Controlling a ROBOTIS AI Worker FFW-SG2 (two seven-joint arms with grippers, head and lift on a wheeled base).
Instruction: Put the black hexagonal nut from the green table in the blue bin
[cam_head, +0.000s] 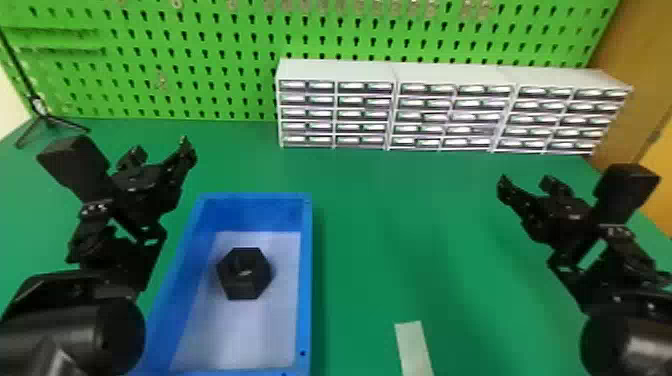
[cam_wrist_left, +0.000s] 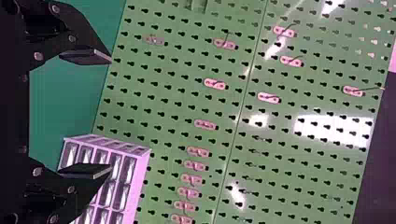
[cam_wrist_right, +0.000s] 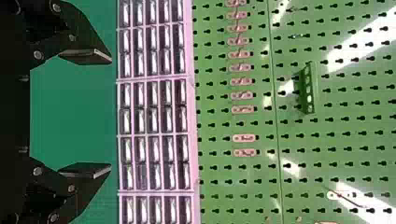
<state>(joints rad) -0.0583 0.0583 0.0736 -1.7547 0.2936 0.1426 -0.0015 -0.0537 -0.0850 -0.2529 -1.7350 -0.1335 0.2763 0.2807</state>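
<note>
Black legs open the scene at your far left, operator: that's a small stand (cam_head: 42, 119) on the green surface (cam_head: 380, 215), set close against the green pegboard (cam_head: 225, 50).

Coming in from there, here's your left end effector (cam_head: 160, 151), raised near the blue bin (cam_head: 306, 280), and the wrist view confirms it: two flat black fingers (cam_wrist_left: 88, 57) spread wide apart with an open gap between them.

Next along, and this is the one you want, the black hexagonal nut (cam_head: 245, 275) sits inside the blue bin! It's on the pale floor of the bin, apart from the walls, nearer the far end than the near one, with a six-sided face turned up towards you.

Moving right, behind the bin and across the back, you have white drawer cabinets (cam_head: 340, 70) standing side by side at the foot of the pegboard. In front of them, well apart and close to you, a pale strip (cam_head: 414, 347) lies on the surface.

And over on your far right, your right end effector (cam_head: 529, 184) is up in front of the cabinets, its fingers (cam_wrist_right: 88, 57) parted just as wide, nothing between them.
</note>
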